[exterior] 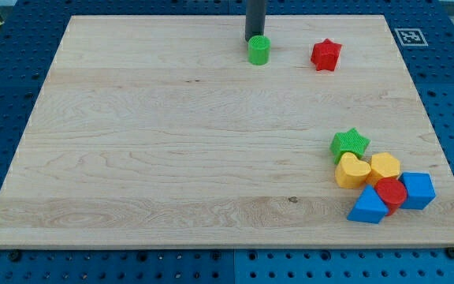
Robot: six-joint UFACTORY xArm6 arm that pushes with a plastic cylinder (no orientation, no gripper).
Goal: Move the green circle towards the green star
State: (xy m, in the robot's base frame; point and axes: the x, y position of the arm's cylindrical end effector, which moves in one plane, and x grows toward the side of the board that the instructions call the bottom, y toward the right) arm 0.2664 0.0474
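The worktop (172, 142) is a pale wooden board on a blue perforated base (6, 95), and most of its surface is bare. It looks smooth, so I judge that blocks slide on it easily.

The biggest group of things is the cluster at about 4 o'clock on the board. There I see the green star (349, 144) at the cluster's 11 o'clock side, a yellow heart and a yellow hexagon touching each other just under it, a red cylinder (391, 192) below them, a blue block (417, 189) at the view's right and a blue triangle (368, 207) at the view's bottom. They are packed closely together.

The red star (325, 55) stands alone at about 1 o'clock, near the far edge.

The green circle (258, 50) is at 12 o'clock on the board, beside the red star but apart from it, and well apart from the green star.

There is no claw on this arm, so it has nothing to be apart or together; it has only a dark rod. My tip (254, 39) is at the circle's 11 o'clock side, touching it or nearly so.

The circle seems a small, light, stiff plastic piece. It cannot be gripped, only pushed. Because it is round, I think it can roll off the tip sideways if the push is off centre. The push should go through its middle, towards 4 o'clock, and so the contact place at 11 o'clock looks about right. The path should pass under the red star.
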